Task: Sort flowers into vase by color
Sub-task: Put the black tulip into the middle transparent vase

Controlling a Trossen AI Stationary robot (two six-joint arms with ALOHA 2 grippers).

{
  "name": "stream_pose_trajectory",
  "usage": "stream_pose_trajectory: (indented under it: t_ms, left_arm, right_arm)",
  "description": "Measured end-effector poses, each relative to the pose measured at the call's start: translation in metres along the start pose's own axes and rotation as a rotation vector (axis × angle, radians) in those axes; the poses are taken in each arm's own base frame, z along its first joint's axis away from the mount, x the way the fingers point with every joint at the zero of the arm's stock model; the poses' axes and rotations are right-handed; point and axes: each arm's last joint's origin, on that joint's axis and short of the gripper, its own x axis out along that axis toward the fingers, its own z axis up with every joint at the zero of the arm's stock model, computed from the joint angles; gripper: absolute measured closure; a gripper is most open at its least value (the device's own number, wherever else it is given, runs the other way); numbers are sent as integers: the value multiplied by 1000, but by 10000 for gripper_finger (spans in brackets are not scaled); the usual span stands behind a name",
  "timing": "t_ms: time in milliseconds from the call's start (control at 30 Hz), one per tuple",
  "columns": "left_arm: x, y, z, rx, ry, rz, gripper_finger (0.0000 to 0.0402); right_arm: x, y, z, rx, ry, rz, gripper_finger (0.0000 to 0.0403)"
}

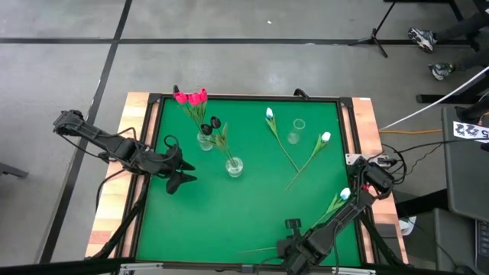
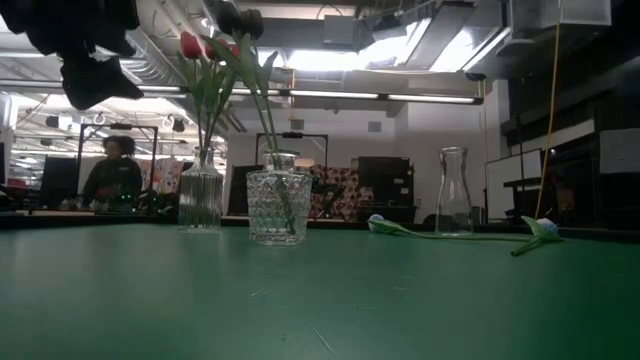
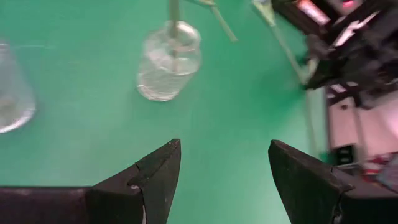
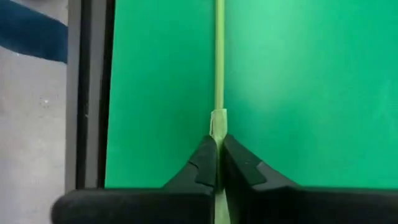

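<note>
Pink-red tulips [image 1: 191, 98] stand in a ribbed vase [image 1: 205, 140]. Black tulips [image 1: 212, 122] stand in a cut-glass vase [image 1: 234, 166]. Two white tulips [image 1: 269, 114] [image 1: 326, 137] lie flat on the green mat beside an empty clear carafe [image 1: 296, 131]. A third white tulip [image 1: 345, 194] lies near the right edge, its stem running toward the near edge. There my right gripper [image 4: 217, 146] is shut on it, mostly hidden under the arm in the high view. My left gripper [image 3: 224, 155] hangs open above the mat at the left, short of the cut-glass vase [image 3: 169, 61]. My right gripper pinches the white tulip's thin green stem [image 4: 218, 134] between its two fingers, just below a small leaf base. The fingers come from above, pointing steeply down, and lie across the stem. The stem runs on along the mat; whether it is lifted I cannot tell.
A black frame [image 4: 90, 93] edges the mat close beside the held stem, with floor beyond it. The wooden table border [image 1: 114, 206] surrounds the mat. A person [image 2: 112, 175] sits far behind the table in the room.
</note>
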Motion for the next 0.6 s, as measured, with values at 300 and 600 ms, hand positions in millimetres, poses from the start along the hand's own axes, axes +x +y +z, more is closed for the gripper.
stream_pose_trajectory:
  t_ms: [300, 600]
  left_arm:
    - [-1, -8, 6, -47, -44, -100, 163]
    - [-2, -17, 13, -72, -73, -224, 163]
  right_arm:
    - [-43, -37, 41, -144, 45, -151, 397]
    - [-81, -78, 75, -285, 52, -267, 391]
